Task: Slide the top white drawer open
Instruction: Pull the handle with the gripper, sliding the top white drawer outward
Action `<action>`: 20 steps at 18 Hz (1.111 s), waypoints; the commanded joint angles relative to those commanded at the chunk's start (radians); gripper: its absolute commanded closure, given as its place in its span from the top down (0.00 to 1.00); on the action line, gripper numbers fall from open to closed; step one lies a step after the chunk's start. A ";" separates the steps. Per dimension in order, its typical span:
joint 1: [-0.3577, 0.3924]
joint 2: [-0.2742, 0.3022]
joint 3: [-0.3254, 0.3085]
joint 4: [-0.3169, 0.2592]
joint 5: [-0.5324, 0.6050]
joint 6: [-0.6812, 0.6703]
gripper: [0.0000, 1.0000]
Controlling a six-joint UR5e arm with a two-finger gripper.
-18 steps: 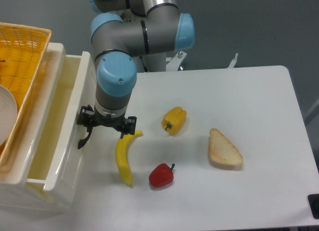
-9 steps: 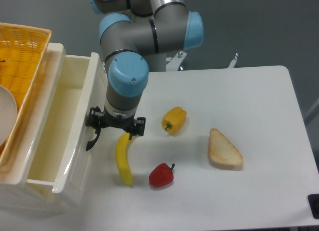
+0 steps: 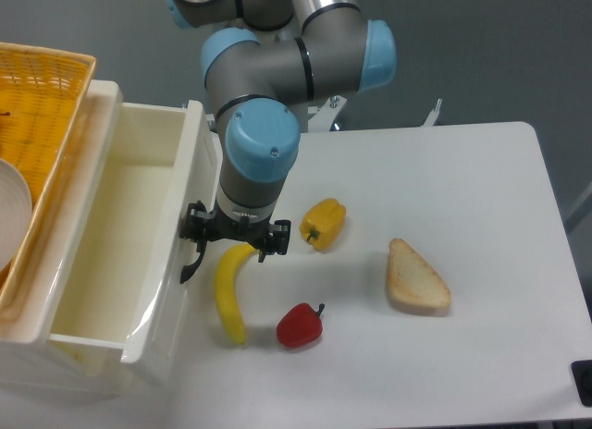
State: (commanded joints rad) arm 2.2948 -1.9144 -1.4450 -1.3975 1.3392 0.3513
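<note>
The top white drawer [image 3: 169,304] stands at the table's left and is pulled well out, showing its deep cream inside [image 3: 106,253]. Its curved black handle [image 3: 190,264] sticks out from the front panel. My gripper [image 3: 209,239] hangs straight down over the upper end of that handle and is wide open. The blue wrist above leaves the fingertips in view.
A yellow wicker basket [image 3: 42,115] holding a white bowl [image 3: 9,216] sits on top at the far left. A banana [image 3: 229,295] lies just under the gripper. A yellow pepper [image 3: 323,223], a red pepper [image 3: 299,325] and a bread slice [image 3: 416,278] lie to the right.
The gripper has moved to the right with the handle. The drawer front has slid right with it, so more of the inside shows.
</note>
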 joint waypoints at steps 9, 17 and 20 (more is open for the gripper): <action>0.021 0.002 0.000 0.000 0.000 0.000 1.00; 0.031 0.000 0.003 -0.002 0.000 0.028 1.00; 0.043 -0.002 0.003 -0.002 -0.003 0.028 1.00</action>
State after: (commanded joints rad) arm 2.3377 -1.9159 -1.4419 -1.3990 1.3361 0.3789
